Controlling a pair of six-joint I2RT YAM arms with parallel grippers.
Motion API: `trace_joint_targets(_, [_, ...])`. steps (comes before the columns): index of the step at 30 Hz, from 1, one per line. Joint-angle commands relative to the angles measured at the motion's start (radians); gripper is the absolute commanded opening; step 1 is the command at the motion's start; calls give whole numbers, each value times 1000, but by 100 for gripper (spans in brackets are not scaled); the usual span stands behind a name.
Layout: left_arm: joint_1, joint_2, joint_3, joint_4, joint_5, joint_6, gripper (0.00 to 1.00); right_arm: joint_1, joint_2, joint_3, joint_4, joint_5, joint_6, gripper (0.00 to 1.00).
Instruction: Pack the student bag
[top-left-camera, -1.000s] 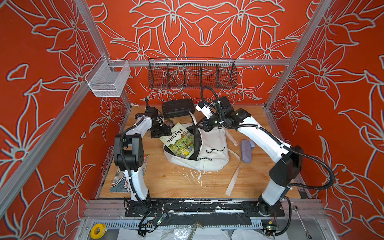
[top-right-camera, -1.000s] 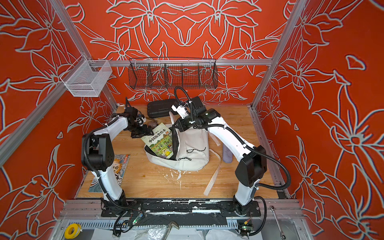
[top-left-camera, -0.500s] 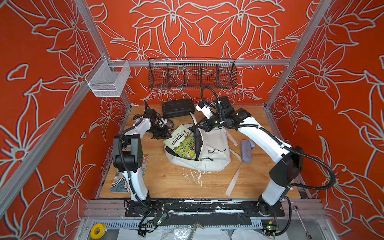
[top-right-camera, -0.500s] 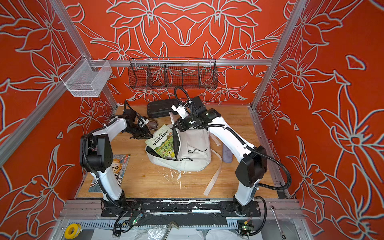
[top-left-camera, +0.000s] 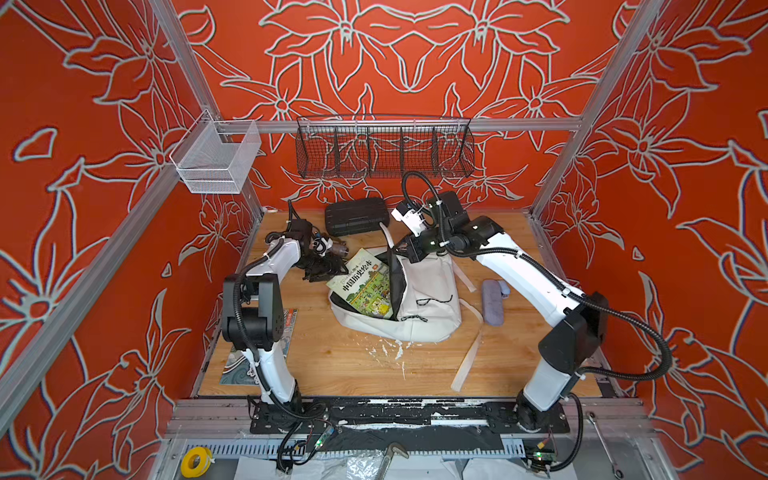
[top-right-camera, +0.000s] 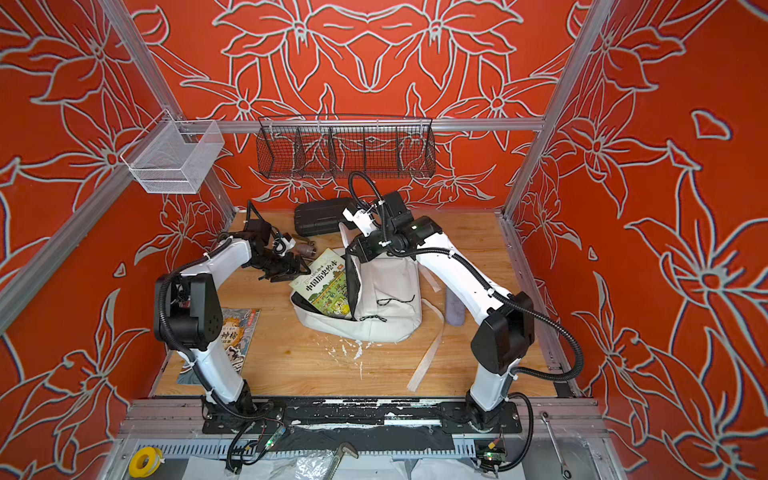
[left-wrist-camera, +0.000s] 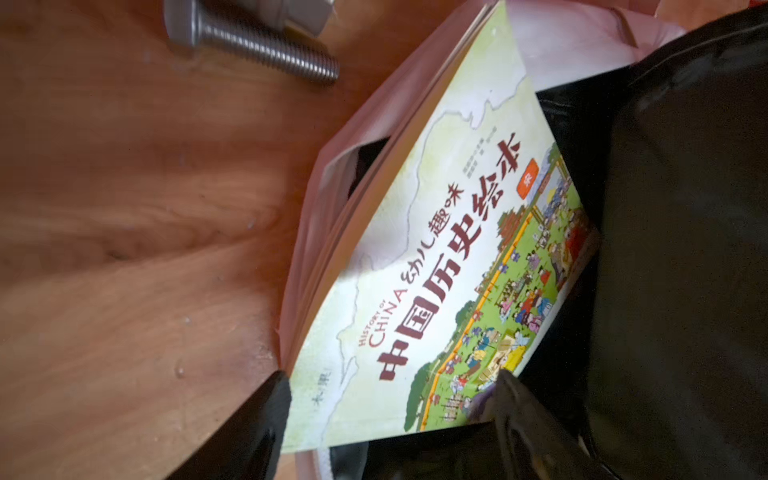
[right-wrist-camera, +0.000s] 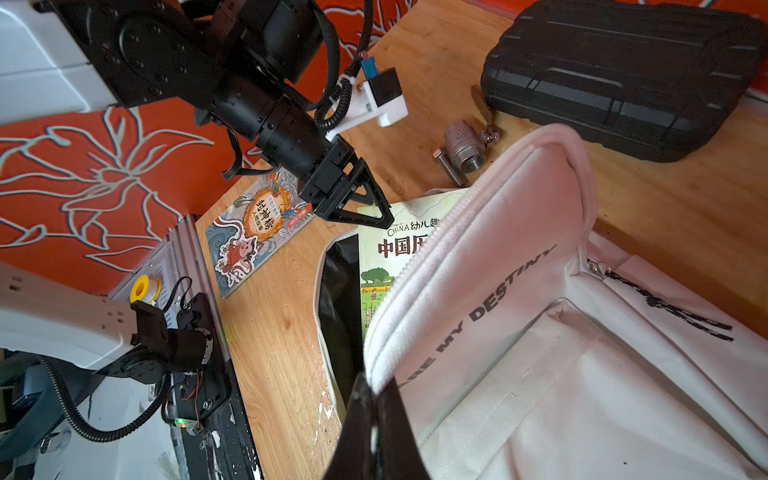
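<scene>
Okay: student bag (top-left-camera: 424, 299) lies mid-tabletop (top-left-camera: 332, 365), main mouth gaping toward 9 o'clock, dark lining showing. Green picture book (top-left-camera: 365, 286) sits partly inside, one corner poking out toward 11 o'clock. Step looks like seating the book. Best bet: push along its long side, down into the lining, with the flap held high so the zip edge doesn't snag the cover. Right tool (right-wrist-camera: 372, 390), at the bag's 12 o'clock, is clamped tight on the white zip rim, lifting it. Left tool (left-wrist-camera: 390, 382), at the bag's 10 o'clock, stands spread wide, the book's exposed corner between its fingers; contact unclear. Bolt (left-wrist-camera: 253, 41) lies nearby, untouched.
</scene>
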Motion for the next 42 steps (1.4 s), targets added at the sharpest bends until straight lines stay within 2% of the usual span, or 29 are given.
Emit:
trace_joint_targets(1, [-23,67,72,6,-29,16,81,-3,-20,23,26,-17,-20,0])
trace_joint_targets(5, [-40,133,90,-13,-62,38,82,-2,-23,28,28,6,-21,0])
trace_joint_targets(10, [-55,160,52,-10,-11,48,78,-3,-6,55,30,19,-25,0])
trace_joint_targets(17, [-92,68,-2,-15,102,28,62,-3,36,110,7,50,-21,0])
trace_joint_targets(22, [-98,-7,-40,10,164,-2,61,-3,66,141,0,39,-15,0])
trace_joint_targets(28, [-130,0,-36,-33,230,5,61,-4,80,139,0,40,-13,0])
trace_joint_targets(31, [-140,-3,-53,-32,259,-2,50,-3,81,133,-2,59,-20,0])
trace_joint_targets(33, [-140,-17,-67,-18,273,-19,39,-3,85,131,-7,77,-19,0])
trace_joint_targets(38, [-140,-64,-74,0,294,-51,38,-5,109,148,-37,131,-4,0])
trace_joint_targets(42, [-146,-75,-84,30,345,-85,37,-4,121,154,-32,123,11,0])
